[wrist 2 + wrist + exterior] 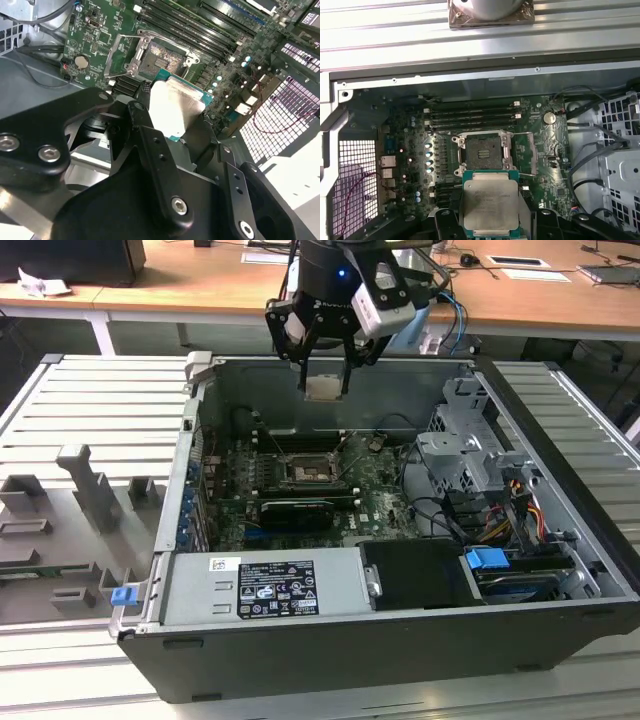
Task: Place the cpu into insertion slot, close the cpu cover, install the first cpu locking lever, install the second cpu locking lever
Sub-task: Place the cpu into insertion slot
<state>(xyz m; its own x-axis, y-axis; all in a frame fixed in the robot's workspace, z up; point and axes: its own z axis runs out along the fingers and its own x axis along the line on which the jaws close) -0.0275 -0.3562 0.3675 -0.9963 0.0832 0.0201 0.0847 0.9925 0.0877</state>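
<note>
My gripper [325,378] hangs over the open computer case, shut on the cpu [323,388], a flat square chip with a pale metal top. In both wrist views the cpu [490,204] [177,105] sits between the black fingers [150,137], held level above the green board. The insertion slot [305,472] [482,151] [164,57] lies below it, dark, with nothing in it. The silver cpu cover [507,150] [124,52] stands raised along one side of the slot. A thin wire lever [526,150] lies swung out beside it.
Memory slots [472,116] run just beyond the slot and a black card [295,512] lies in front of it. A silver power supply [265,585] fills the case front. A drive cage [470,450] with cables stands at the exterior view's right. A grey fixture tray [80,500] lies outside.
</note>
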